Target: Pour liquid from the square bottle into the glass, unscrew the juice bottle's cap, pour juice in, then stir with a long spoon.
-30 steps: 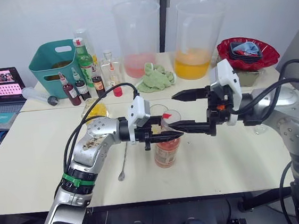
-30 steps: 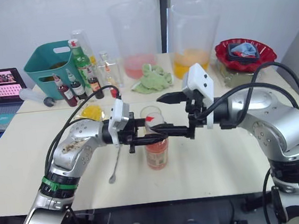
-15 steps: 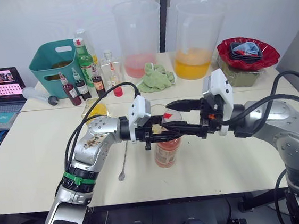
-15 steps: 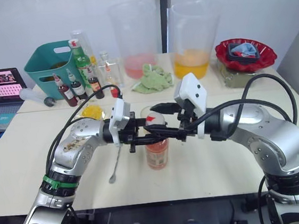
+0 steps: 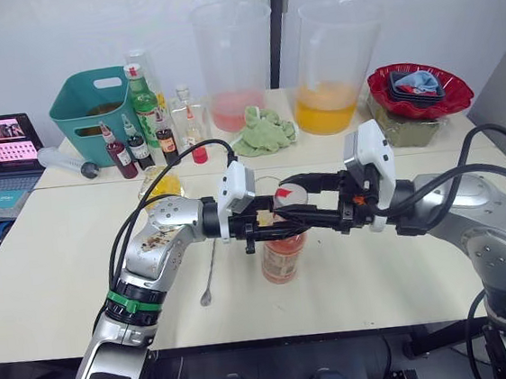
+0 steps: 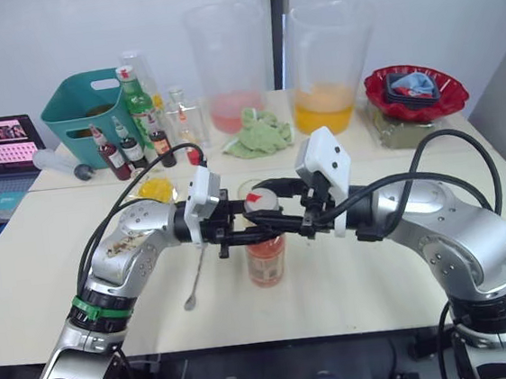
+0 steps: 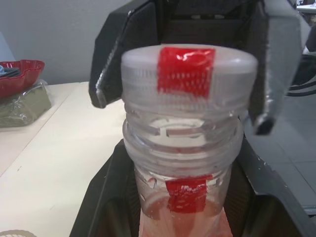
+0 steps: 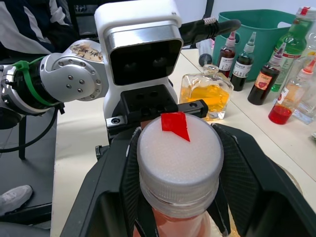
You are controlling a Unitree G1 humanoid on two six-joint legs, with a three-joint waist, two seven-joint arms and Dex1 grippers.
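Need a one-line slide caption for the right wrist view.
Right gripper brackets the juice bottle's white cap while the left gripper holds the neck.

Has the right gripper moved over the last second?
Yes. The right gripper has come in toward the robot's left, from beside the juice bottle to around its cap; the bottle stands where it did.

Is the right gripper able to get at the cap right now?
Probably yes. The right gripper already has its fingers on either side of the cap, nothing else between them. The left gripper holds the juice bottle lower, at the neck, leaving the cap free.
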